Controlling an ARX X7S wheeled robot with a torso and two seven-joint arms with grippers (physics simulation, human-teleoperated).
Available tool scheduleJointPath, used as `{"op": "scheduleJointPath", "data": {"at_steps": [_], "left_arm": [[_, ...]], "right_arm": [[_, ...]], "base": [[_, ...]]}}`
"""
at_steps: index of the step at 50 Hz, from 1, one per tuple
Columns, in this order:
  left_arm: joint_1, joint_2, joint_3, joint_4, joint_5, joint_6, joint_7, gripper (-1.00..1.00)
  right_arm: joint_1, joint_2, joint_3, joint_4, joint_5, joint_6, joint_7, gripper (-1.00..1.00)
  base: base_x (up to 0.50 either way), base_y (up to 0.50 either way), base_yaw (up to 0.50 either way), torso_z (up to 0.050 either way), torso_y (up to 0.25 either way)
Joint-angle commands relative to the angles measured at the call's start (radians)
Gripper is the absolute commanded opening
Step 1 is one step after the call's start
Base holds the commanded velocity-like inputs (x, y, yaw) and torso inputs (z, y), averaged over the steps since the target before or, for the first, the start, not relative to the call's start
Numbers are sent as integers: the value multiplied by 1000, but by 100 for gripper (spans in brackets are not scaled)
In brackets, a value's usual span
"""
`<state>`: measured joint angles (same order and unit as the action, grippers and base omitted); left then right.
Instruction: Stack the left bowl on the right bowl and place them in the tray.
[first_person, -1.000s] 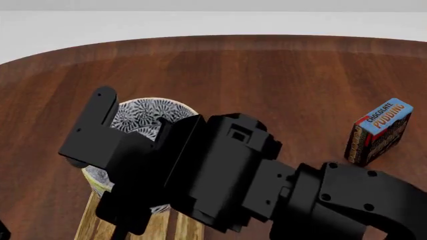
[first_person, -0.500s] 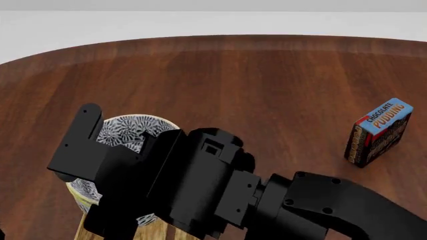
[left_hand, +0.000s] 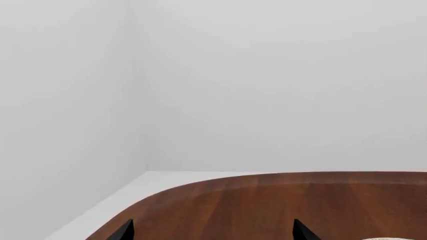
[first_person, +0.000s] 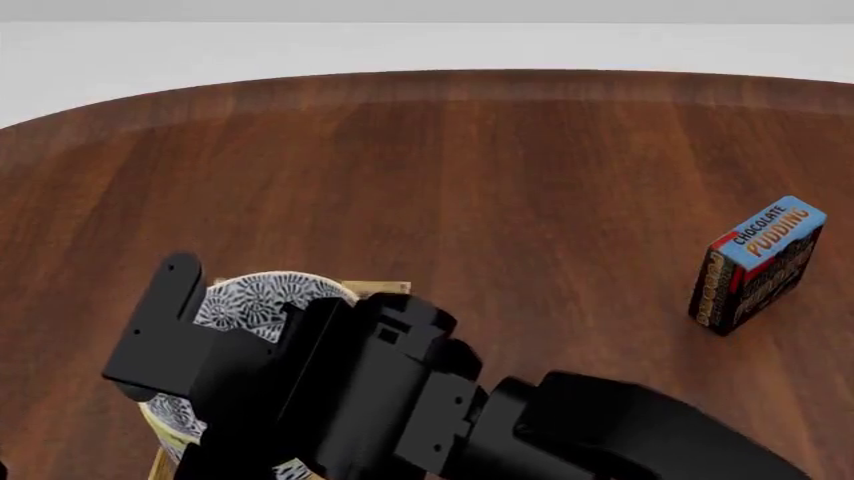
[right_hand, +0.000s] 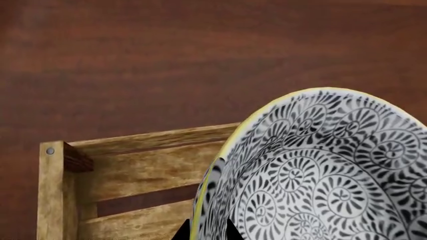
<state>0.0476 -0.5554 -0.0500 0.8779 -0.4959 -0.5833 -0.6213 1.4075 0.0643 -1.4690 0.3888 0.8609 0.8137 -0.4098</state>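
My right gripper (right_hand: 205, 234) is shut on the rim of the patterned black-and-white bowl (right_hand: 320, 175) with a yellow edge. A second rim shows just under it, so the two bowls look nested. They hang tilted over the light-wood tray (right_hand: 133, 165), near its corner post (right_hand: 53, 190). In the head view the bowls (first_person: 260, 300) sit at the lower left, half hidden by my right gripper (first_person: 200, 335) and arm. The tray's far plank (first_person: 380, 289) shows behind them. My left gripper (left_hand: 210, 232) is open and empty over bare table.
A chocolate pudding box (first_person: 757, 262) stands upright at the right of the dark wooden table (first_person: 507, 180). The table's curved far edge and a white floor and wall lie beyond it.
My right gripper has carried the bowls toward me and lower, down over the tray. The tray's far plank now shows behind the bowls. The pudding box has not moved.
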Motion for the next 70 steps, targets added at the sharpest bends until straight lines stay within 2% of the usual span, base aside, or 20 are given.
{"op": "scheduleJointPath", "data": {"at_steps": [1, 21, 70], "left_arm": [[-4, -1, 7, -3, 0, 2, -1, 100], [-16, -7, 5, 4, -16, -11, -10, 100], [7, -18, 9, -3, -6, 13, -17, 100]], "right_arm": [[-12, -16, -9, 28, -37, -20, -12, -100], [-31, -63, -46, 118, -58, -68, -67, -100], [-132, -64, -76, 187, -103, -113, -97, -100]], "base": [[0, 0, 0, 0, 0], [0, 0, 0, 0, 1], [0, 0, 0, 0, 1]]}}
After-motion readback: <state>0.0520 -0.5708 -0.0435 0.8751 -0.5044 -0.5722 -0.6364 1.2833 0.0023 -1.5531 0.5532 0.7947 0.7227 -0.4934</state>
